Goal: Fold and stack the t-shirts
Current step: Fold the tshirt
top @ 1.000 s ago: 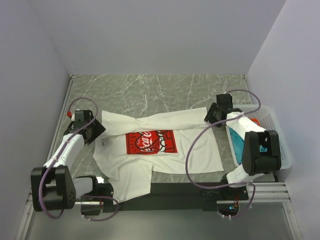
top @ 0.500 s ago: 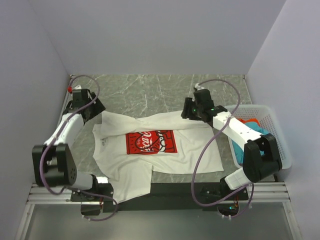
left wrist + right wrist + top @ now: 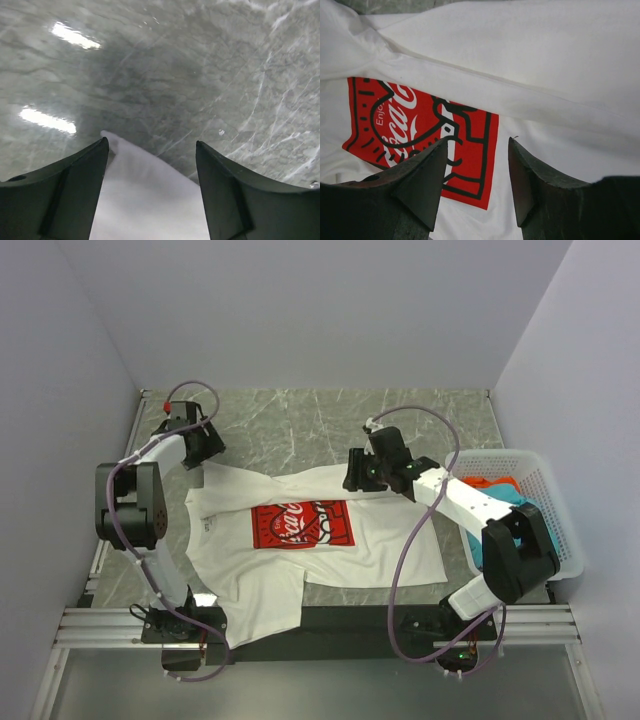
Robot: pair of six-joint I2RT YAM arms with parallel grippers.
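White Coca-Cola t-shirt (image 3: pixel 340 545) spread on marble table (image 3: pixel 300 420); my left tool (image 3: pixel 151 145) and right tool (image 3: pixel 477 142) hover above, jaws apart.

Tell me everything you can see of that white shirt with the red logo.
The white t-shirt looks like soft cotton and lies spread out, print up, on the grey marble-look table. A red square Coca-Cola print sits mid-chest. Its far edge is folded over in a creased band, and its near-left part drapes over the black rail. The left claw and right claw stand open at its far edge, gripping nothing.
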